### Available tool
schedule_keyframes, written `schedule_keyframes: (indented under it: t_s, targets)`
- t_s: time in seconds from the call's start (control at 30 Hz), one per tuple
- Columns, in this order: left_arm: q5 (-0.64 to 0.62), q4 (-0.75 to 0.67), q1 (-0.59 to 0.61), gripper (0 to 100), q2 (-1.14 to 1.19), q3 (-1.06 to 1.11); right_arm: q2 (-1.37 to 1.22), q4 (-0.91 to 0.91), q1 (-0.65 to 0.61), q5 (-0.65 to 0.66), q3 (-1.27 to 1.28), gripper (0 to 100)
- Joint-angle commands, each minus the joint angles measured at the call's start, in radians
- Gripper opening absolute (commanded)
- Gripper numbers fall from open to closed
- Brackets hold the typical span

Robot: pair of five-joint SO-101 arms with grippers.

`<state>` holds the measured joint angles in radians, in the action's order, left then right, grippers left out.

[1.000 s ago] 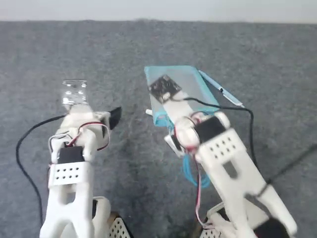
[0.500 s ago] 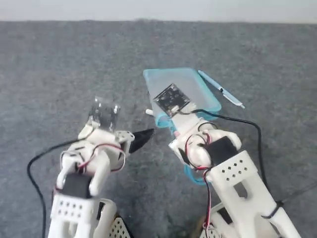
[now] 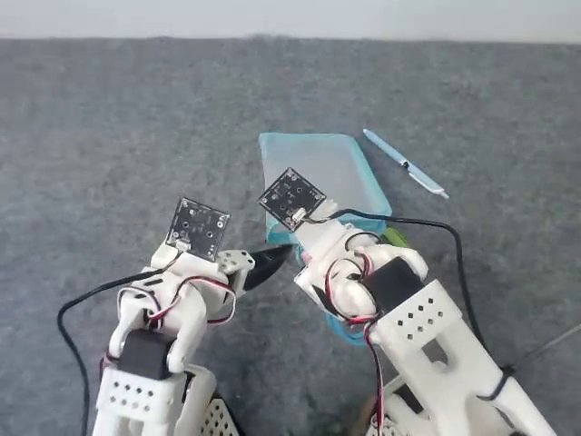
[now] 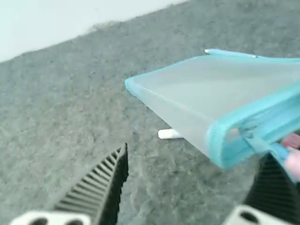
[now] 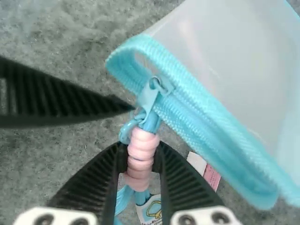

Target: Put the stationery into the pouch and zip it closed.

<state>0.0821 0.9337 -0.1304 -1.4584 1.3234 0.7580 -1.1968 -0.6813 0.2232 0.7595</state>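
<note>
Grey carpet (image 3: 109, 136) is covering the table and running back to a pale wall (image 3: 290, 16). Nearest the camera, both arms are leaning in toward the middle.

The left gripper (image 3: 256, 263) has swung in from well out on its own side over the last second. Its fingers are now standing wide apart with the near corner of the pouch (image 3: 318, 168) between them, touching nothing yet.

Just beside it, the right gripper (image 5: 139, 159) is clamping its fingers on the pink pull (image 5: 139, 150), which is hanging from the slider (image 5: 152, 91) at that same corner. This arm has been drawing back, and the pouch has come nearer with it, its near end lifting off the carpet.

A small white piece (image 4: 169, 134) is lying on the carpet right by the pouch's edge.

Farther out, the pen (image 3: 406, 164) is lying on the carpet. It is sitting where it was a second ago, outside the pouch.

I am reading this as a set-up for working the zip. One arm is holding the pull and the other is arriving to brace the corner. Whether the zip is open I cannot tell. Loading is looking barely begun.
</note>
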Motion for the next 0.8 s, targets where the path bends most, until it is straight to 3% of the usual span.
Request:
schedule_keyframes:
  t_s: [0.0,0.17,0.53,0.77]
  targets:
    - [0.003,-0.109,0.077,40,0.055,-0.013,0.059,-0.019,-0.010,0.014,-0.012,0.6]
    - [0.003,-0.206,0.097,40,0.186,-0.018,0.133,-0.051,-0.005,0.029,-0.005,0.6]
    - [-0.081,-0.261,0.100,40,0.276,-0.045,0.226,-0.093,-0.016,0.072,0.008,0.6]
    - [-0.170,-0.345,0.097,40,0.275,0.001,0.271,-0.107,-0.150,0.081,0.011,0.6]
